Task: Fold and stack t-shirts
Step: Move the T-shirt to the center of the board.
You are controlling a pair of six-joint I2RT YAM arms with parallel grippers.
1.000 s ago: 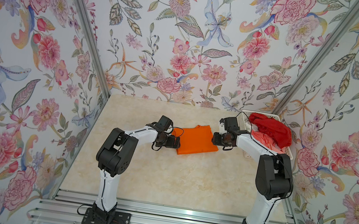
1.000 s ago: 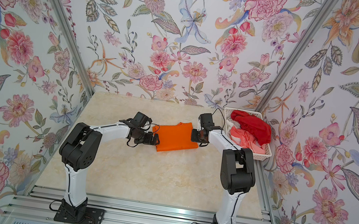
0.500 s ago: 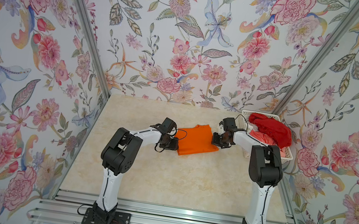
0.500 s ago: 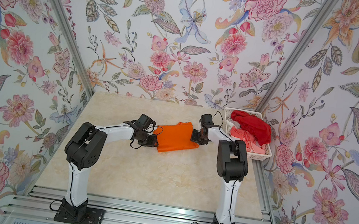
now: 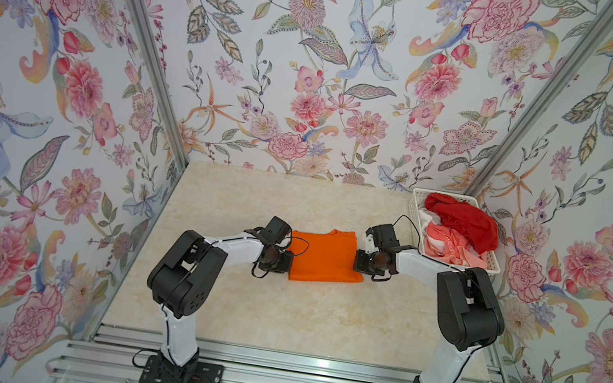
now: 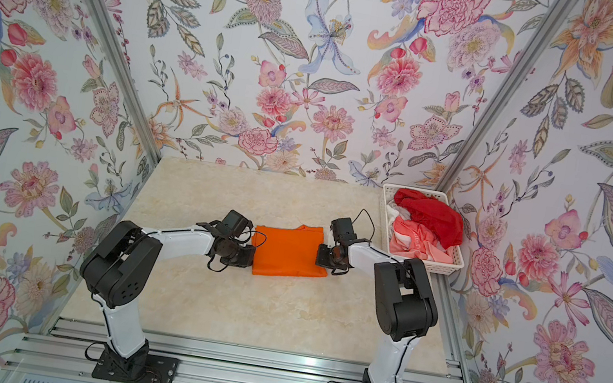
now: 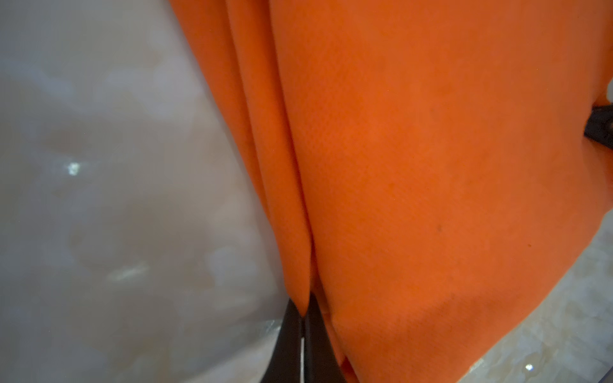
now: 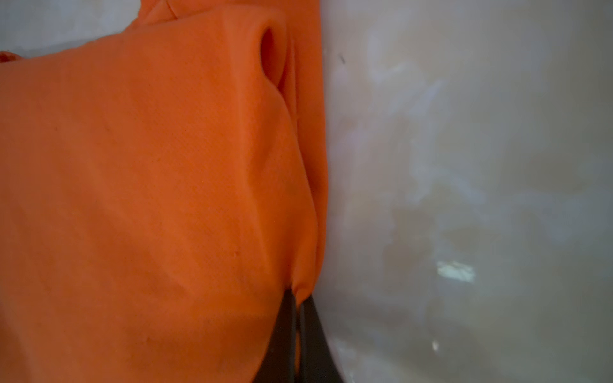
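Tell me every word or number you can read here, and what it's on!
No text here can be read.
On the coral-pink-and-white t-shirt in the white basket: faint pale marks, maybe letters, too small and blurred to read.
On the orange t-shirt: no writing shows.

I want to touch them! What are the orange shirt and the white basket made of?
The orange shirt looks like soft, matte knit cloth: both wrist views show a fine weave and rounded, floppy folds. The white basket seems to be hard, slightly shiny plastic, judging by its stiff, straight slotted walls.
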